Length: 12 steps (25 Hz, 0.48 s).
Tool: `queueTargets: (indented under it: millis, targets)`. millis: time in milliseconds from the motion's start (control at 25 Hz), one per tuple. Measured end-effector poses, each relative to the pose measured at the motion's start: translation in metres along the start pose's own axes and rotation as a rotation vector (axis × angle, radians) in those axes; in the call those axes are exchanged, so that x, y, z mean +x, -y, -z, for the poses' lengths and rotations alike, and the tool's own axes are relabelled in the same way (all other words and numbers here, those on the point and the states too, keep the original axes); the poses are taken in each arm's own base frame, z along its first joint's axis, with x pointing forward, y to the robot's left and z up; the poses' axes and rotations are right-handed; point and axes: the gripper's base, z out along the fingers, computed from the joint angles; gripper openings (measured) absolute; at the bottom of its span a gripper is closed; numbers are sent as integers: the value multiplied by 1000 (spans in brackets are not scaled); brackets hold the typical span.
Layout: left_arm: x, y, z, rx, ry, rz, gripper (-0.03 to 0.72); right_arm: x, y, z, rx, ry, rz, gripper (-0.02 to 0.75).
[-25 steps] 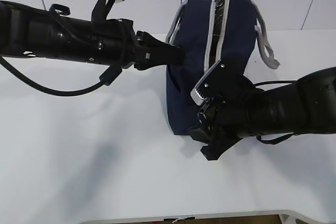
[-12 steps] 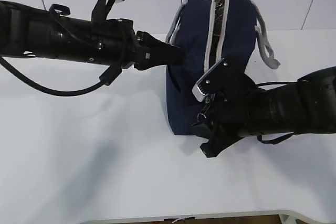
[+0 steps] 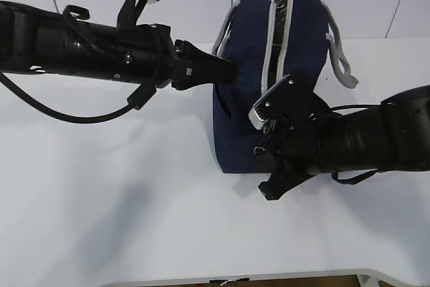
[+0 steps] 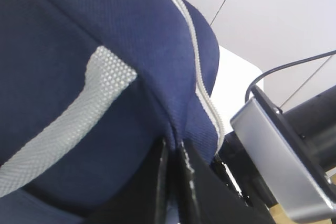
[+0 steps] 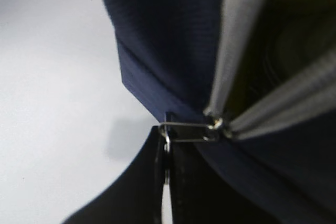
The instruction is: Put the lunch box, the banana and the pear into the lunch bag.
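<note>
- The lunch bag (image 3: 269,78) stands on the white counter (image 3: 101,199) just past the middle, toward 1 o'clock in the exterior view, with its grey zipper (image 3: 279,38) running over the top and partly parted.
- The left tool (image 3: 225,72) comes in from 9 o'clock and meets the bag's side; in the left wrist view its 2 fingers (image 4: 170,182) are pressed nearly together on a fold of navy fabric just below the zipper seam.
- A grey webbing handle (image 4: 68,124) lies across the bag's side at 9 o'clock of that pinch.
- The right tool (image 3: 265,149) reaches in from 3 o'clock to the bag's near lower corner. In the right wrist view its fingers (image 5: 163,182) are closed tight on the wire ring pull (image 5: 186,132), which joins the slider where the 2 zipper tapes meet.
- Above the slider the bag gapes; something yellow, blurred, shows inside at 1 o'clock.
- A second grey handle (image 3: 342,62) hangs off the bag's far side at 3 o'clock.
</note>
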Motion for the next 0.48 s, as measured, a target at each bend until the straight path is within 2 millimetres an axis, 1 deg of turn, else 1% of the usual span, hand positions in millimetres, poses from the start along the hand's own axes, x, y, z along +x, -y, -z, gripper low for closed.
queueTargets:
  millis: [40, 480]
  targets:
    - [0, 0, 0, 0, 0, 2, -9, 0, 0, 0, 0, 0, 0, 20]
    - [0, 0, 0, 1, 0, 2, -9, 0, 1, 0, 8, -5, -18, 18]
